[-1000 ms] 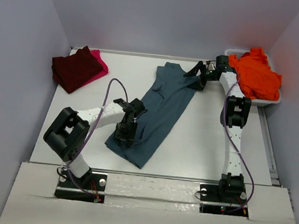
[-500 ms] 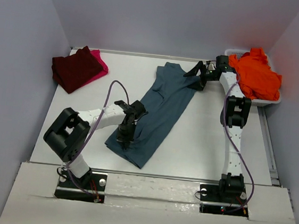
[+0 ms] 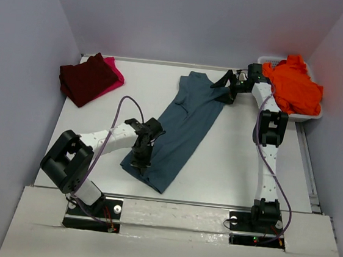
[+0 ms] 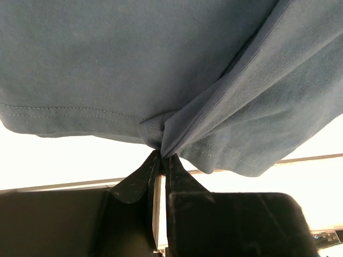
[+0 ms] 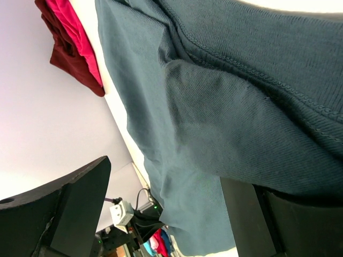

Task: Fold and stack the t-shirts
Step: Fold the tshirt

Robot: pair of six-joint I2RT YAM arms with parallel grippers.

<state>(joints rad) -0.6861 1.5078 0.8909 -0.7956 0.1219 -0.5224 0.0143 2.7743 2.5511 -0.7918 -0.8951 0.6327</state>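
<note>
Top external view: the maroon t-shirt (image 3: 86,79) and pink t-shirt (image 3: 115,73) are lying stacked in the far-left corner of the counter (image 3: 236,154). My left pincer (image 3: 140,161) is clenching the mid-counter teal t-shirt (image 3: 187,127), my right pincer (image 3: 228,85) is gaping, and the orange t-shirt (image 3: 294,86) is waiting far-right.

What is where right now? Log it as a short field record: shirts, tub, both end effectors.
teal-blue t-shirt: spread diagonally mid-table
left end effector: shut, pinching its near hem
right end effector: open at its far end
maroon t-shirt: folded, far left, on the pink t-shirt
orange t-shirt: heaped in the white tub, far right
</note>
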